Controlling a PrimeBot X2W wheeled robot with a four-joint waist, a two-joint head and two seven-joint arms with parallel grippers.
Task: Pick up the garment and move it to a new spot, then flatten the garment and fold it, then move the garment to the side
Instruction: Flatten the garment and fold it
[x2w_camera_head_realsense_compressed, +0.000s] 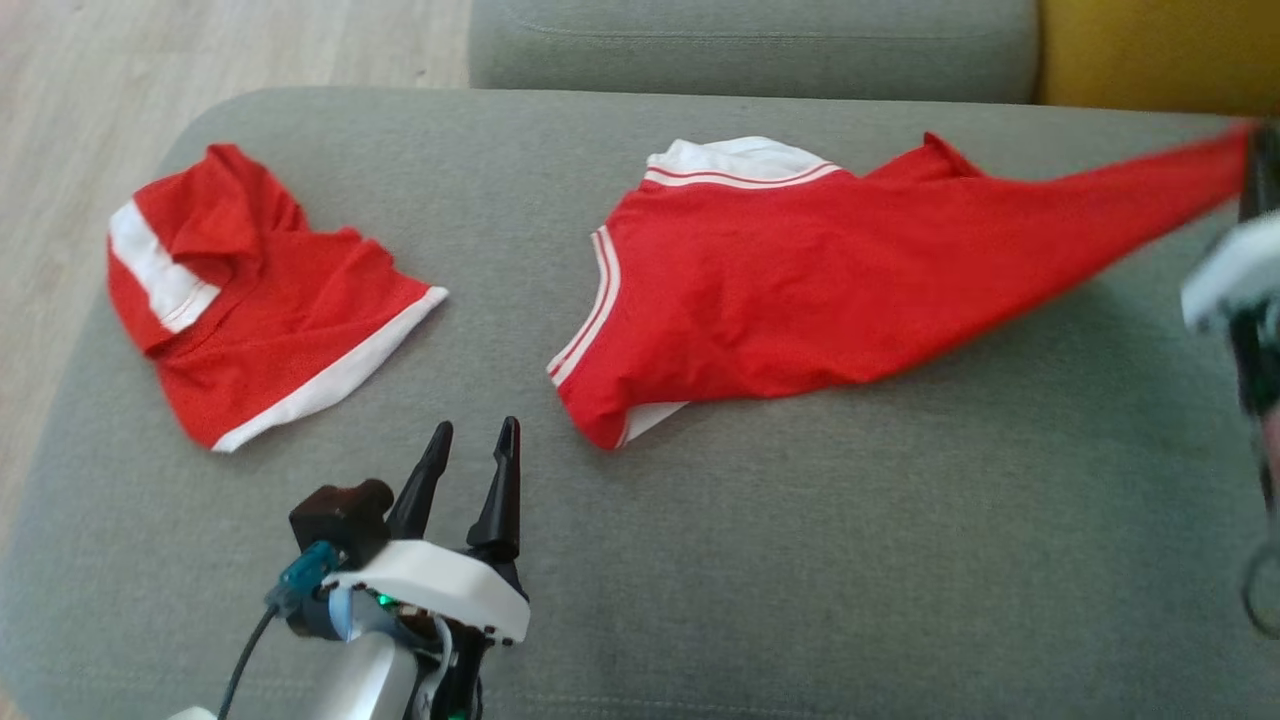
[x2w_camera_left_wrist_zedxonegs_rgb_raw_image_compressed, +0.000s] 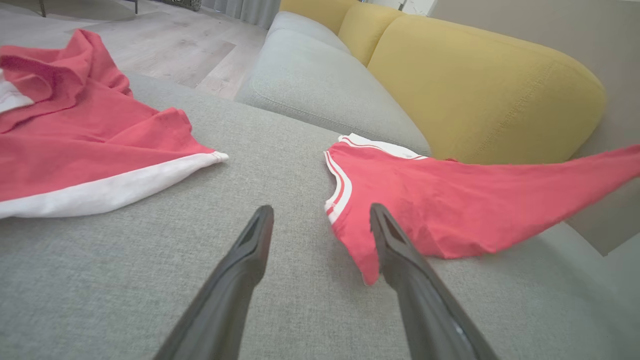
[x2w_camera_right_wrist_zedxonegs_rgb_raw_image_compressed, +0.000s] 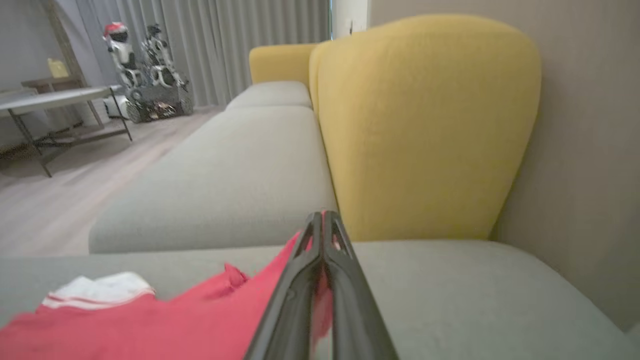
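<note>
A red garment (x2w_camera_head_realsense_compressed: 800, 280) with white striped trim lies on the grey sofa cushion (x2w_camera_head_realsense_compressed: 800, 560). One corner of it is stretched up and out to the right. My right gripper (x2w_camera_head_realsense_compressed: 1252, 170) is shut on that corner at the right edge of the head view. In the right wrist view its fingers (x2w_camera_right_wrist_zedxonegs_rgb_raw_image_compressed: 322, 220) pinch the red cloth (x2w_camera_right_wrist_zedxonegs_rgb_raw_image_compressed: 175, 320). My left gripper (x2w_camera_head_realsense_compressed: 475, 430) hovers open over bare cushion, just left of the garment's near corner. In the left wrist view the garment (x2w_camera_left_wrist_zedxonegs_rgb_raw_image_compressed: 450, 210) lies partly behind the right finger of that gripper (x2w_camera_left_wrist_zedxonegs_rgb_raw_image_compressed: 320, 215).
A second red garment (x2w_camera_head_realsense_compressed: 260, 300) with white bands lies crumpled at the cushion's left; it also shows in the left wrist view (x2w_camera_left_wrist_zedxonegs_rgb_raw_image_compressed: 75, 150). Yellow backrests (x2w_camera_right_wrist_zedxonegs_rgb_raw_image_compressed: 425, 125) stand behind. Wooden floor (x2w_camera_head_realsense_compressed: 100, 60) lies beyond the left edge. A table (x2w_camera_right_wrist_zedxonegs_rgb_raw_image_compressed: 50, 97) and another robot (x2w_camera_right_wrist_zedxonegs_rgb_raw_image_compressed: 145, 65) stand far off.
</note>
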